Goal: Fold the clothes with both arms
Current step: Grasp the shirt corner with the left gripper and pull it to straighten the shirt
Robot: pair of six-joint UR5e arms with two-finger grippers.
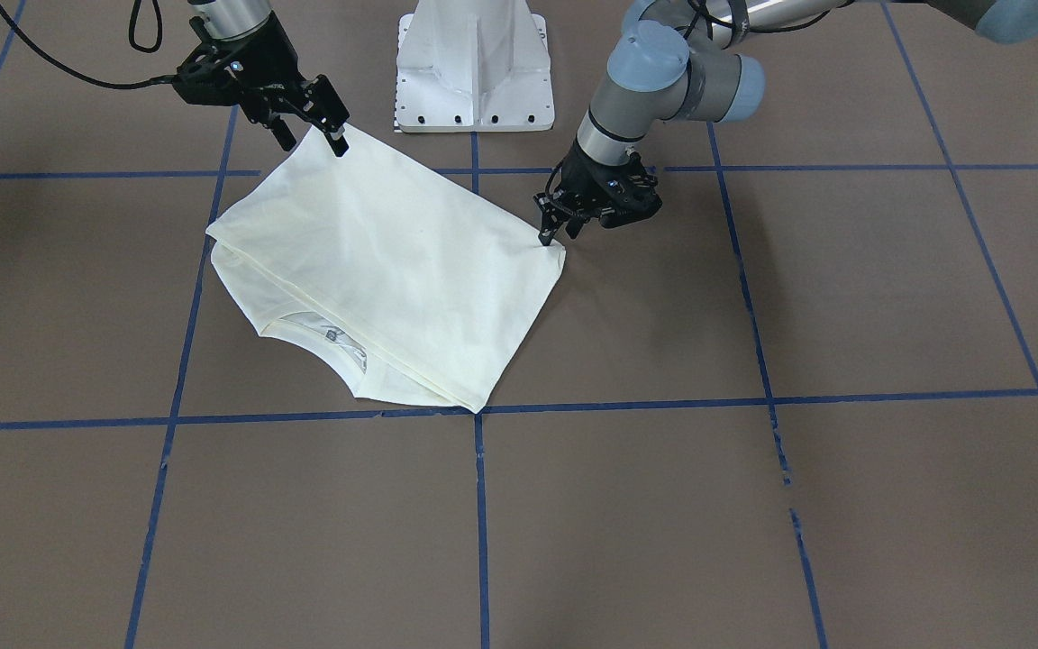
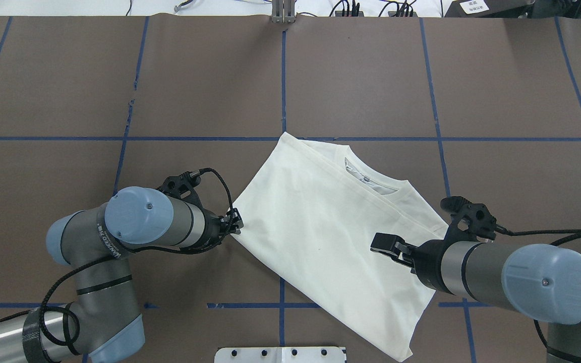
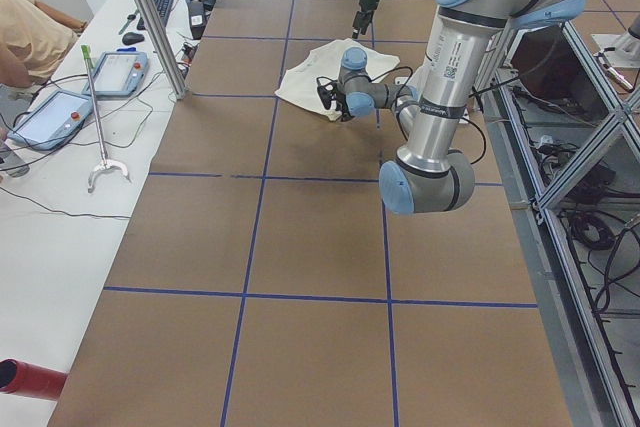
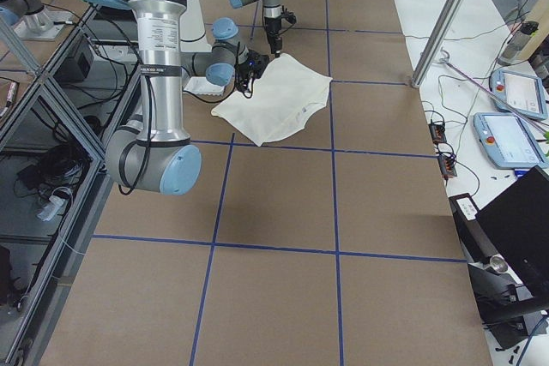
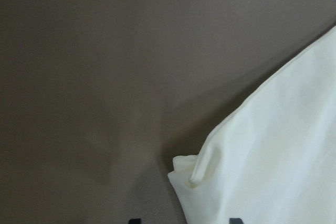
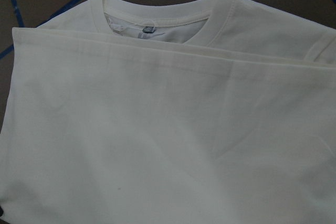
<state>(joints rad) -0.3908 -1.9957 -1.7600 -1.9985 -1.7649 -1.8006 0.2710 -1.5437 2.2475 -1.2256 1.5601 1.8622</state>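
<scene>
The cream-white T-shirt [image 1: 393, 261] lies folded on the brown table, plain side up, with its collar [image 1: 321, 333] showing at the far edge. No print shows. It also shows in the overhead view [image 2: 321, 227]. My left gripper [image 1: 559, 234] is open and low at the shirt's folded corner [image 5: 189, 177], which lies between its jaws in the left wrist view. My right gripper [image 1: 312, 140] is open and empty, held above the shirt's near part [image 2: 391, 247]. The right wrist view looks down on the shirt [image 6: 157, 140] and shows no fingers.
The white pedestal base [image 1: 474, 72] stands just behind the shirt. Blue tape lines [image 1: 480, 505] grid the table. A side table [image 3: 60, 117] with tablets, cables and an operator lies past the table's far edge. Metal frame posts [image 3: 150, 17] stand there.
</scene>
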